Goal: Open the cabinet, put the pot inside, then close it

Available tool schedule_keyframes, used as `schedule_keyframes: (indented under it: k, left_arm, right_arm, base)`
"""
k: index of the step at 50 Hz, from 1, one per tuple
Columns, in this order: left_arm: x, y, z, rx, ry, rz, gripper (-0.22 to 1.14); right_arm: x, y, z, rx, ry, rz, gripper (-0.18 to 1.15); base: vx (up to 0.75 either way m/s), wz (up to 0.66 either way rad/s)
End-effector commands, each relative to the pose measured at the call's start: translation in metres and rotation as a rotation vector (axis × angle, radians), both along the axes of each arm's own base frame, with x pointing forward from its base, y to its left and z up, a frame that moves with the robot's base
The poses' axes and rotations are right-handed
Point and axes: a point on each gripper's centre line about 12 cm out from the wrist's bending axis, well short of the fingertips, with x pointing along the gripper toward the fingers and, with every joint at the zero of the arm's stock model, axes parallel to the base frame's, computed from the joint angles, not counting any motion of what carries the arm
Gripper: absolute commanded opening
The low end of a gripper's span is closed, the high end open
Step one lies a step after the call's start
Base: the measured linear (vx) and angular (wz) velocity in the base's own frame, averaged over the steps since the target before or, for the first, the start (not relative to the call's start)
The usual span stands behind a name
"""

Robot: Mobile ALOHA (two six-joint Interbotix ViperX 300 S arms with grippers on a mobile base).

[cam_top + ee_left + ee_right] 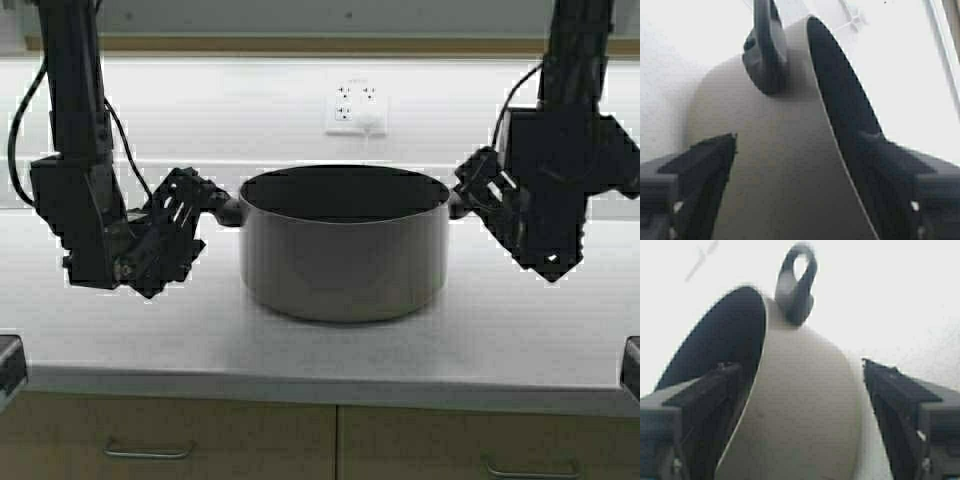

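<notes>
On the white table sits the pot, not lifted yet. Left gripper and right gripper flank it at the rim handles, jaws spread wide in both wrist views, gripping nothing. Whether the cabinet is open I can't tell; stowing and closing remain

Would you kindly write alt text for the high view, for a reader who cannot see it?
A wide grey pot stands on a white countertop, with the left gripper and right gripper open at its two side handles. A wall outlet sits behind.
</notes>
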Motion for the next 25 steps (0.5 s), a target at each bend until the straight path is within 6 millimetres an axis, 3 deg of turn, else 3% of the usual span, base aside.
schedule_keyframes:
  k: [1, 7, 13, 25]
  left_arm:
    - [0.023, -0.009, 0.004, -0.069, -0.067, -0.034, 1.02]
    - [0.036, -0.011, 0.002, -0.081, -0.093, -0.018, 1.02]
    - [0.050, 0.001, 0.001, -0.093, -0.116, 0.029, 1.02]
    - [0.088, 0.021, 0.004, -0.122, -0.181, 0.056, 1.02]
  right_arm:
    - [0.021, -0.007, -0.006, 0.118, -0.089, 0.036, 1.03]
    - [0.047, -0.010, -0.024, 0.203, -0.102, 0.138, 1.03]
    - [0.070, -0.017, -0.034, 0.262, -0.139, 0.197, 1.03]
    - [0.126, -0.021, -0.033, 0.349, -0.279, 0.236, 1.03]
  base:
    - [0.00, 0.00]
    - [0.00, -0.03]
    - [0.00, -0.03]
    - [0.00, 0.00]
